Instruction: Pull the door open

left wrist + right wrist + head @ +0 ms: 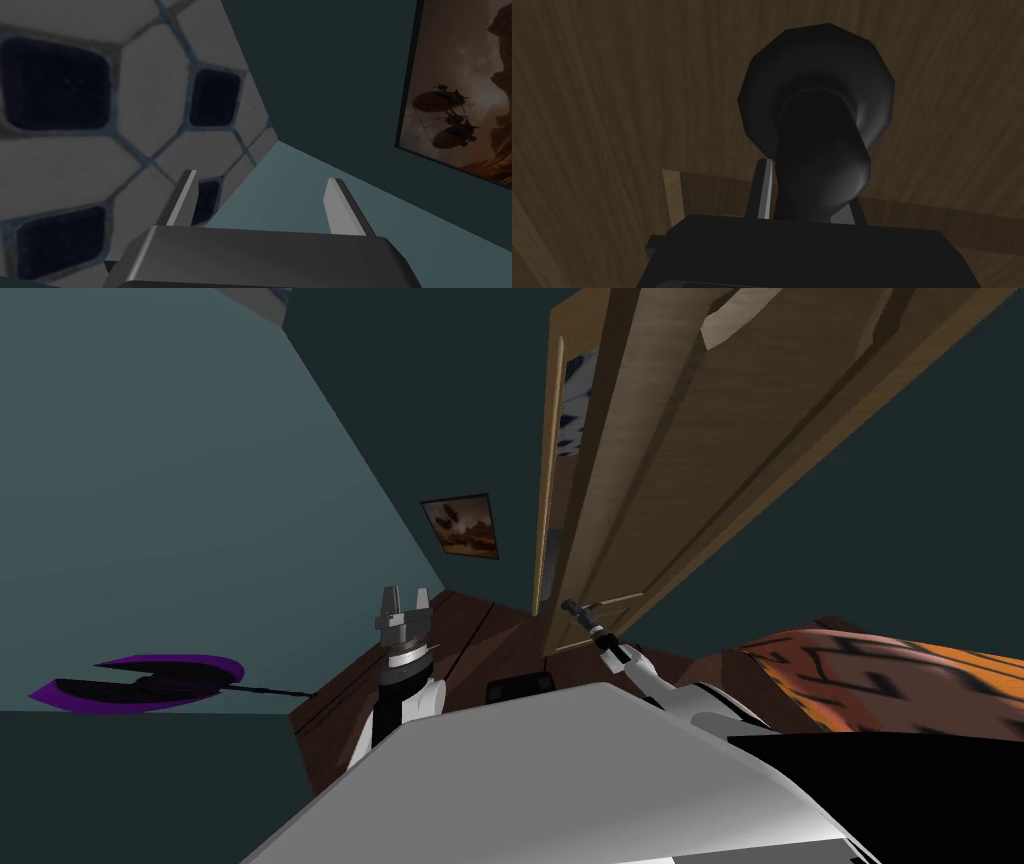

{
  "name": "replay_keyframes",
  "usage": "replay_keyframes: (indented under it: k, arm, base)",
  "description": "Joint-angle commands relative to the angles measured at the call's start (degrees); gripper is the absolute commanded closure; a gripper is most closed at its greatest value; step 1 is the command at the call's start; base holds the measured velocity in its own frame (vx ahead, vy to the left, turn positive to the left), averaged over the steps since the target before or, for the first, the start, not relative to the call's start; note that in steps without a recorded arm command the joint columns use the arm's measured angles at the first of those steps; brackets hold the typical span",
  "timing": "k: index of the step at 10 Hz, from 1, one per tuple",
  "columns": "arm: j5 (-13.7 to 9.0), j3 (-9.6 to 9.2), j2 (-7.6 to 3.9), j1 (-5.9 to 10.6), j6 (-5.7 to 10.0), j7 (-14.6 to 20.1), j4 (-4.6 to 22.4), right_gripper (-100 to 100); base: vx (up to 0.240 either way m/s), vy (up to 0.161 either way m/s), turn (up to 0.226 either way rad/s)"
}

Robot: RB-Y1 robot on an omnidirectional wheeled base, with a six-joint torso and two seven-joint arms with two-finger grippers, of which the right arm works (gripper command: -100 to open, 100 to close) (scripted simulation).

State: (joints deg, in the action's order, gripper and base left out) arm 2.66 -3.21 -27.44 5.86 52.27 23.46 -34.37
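**Figure: grasp made, pull stage of opening the door.**

- **Door:** The door (700,468) fills the sector from 12 to 2 o'clock of the head view. It is a brown, wood-grained leaf with recessed panels, and its slant is that of the camera.
- **Handle:** The handle (817,130) is seen at the leaf's lower end, close to the head view's centre at 4 o'clock. It is black and smooth, a rounded stem rising from a broad faceted rose set on the wood.
- **Right gripper:** The right gripper (582,614) is closed on this stem. In the right wrist view one light finger (767,187) is pressed to one side of the stem. The other finger is largely hidden behind the opposite side.
- **Left gripper:** The left gripper (403,596) is held at 9 o'clock of the right one, well apart from the door. Its fingers (182,197) are spread wide and nothing is held.
- **State of the door:** A narrow opening is seen between the leaf and a lighter wooden upright (548,488) at its 9 o'clock edge, with a pale patterned surface beyond. From this the door is judged to be slightly ajar.
- **Next move:** The grip should be kept firm while the hand is drawn back toward the body along the leaf's arc. A straight pull is to be avoided, since the stem is smooth and could slip from thin fingers. Room for the swing over the dark wooden floor (470,638) should also be allowed.
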Motion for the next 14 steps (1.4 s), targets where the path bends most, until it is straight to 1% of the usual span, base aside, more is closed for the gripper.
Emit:
replay_keyframes:
  k: [1, 2, 4, 5, 6, 7, 9, 10, 12, 13, 14]
  arm:
    - [0.8, -1.22, -0.88, -0.86, 1.75, 1.3, -0.3, 100]
    - [1.3, -1.95, -1.35, -1.27, 2.53, 2.1, -0.7, 100]
    - [1.4, -2.11, -1.45, -1.36, 2.70, 2.2, -0.7, 100]
    - [1.4, -2.19, -1.15, -1.15, 2.89, 2.2, 0.3, 100]
    - [1.9, -2.54, -1.93, -1.99, 4.77, 3.0, 0.7, 100]
    - [2.0, -2.62, -2.15, -2.19, 5.30, 3.2, 0.8, 100]
    - [2.2, -2.79, -2.63, -2.61, 6.45, 3.6, 1.0, 100]
    - [2.5, -2.98, -3.15, -3.07, 7.70, 4.1, 1.3, 100]
    - [2.7, -3.17, -3.69, -3.55, 8.98, 4.6, 1.5, 100]
    - [3.0, -3.36, -4.22, -4.01, 10.24, 5.1, 1.8, 100]
    - [3.1, -3.45, -4.47, -4.23, 10.84, 5.3, 1.9, 100]
  base:
    - [-0.212, -0.095, 0.035]
    - [-0.201, -0.094, 0.022]
    - [-0.093, -0.052, -0.007]
    - [-0.023, -0.015, -0.002]
    - [-0.144, -0.021, 0.171]
    - [-0.199, -0.060, 0.162]
    - [-0.113, -0.068, 0.065]
    - [-0.142, -0.073, 0.129]
    - [-0.144, -0.080, 0.098]
    - [-0.134, -0.099, 0.123]
    - [-0.140, -0.090, 0.117]
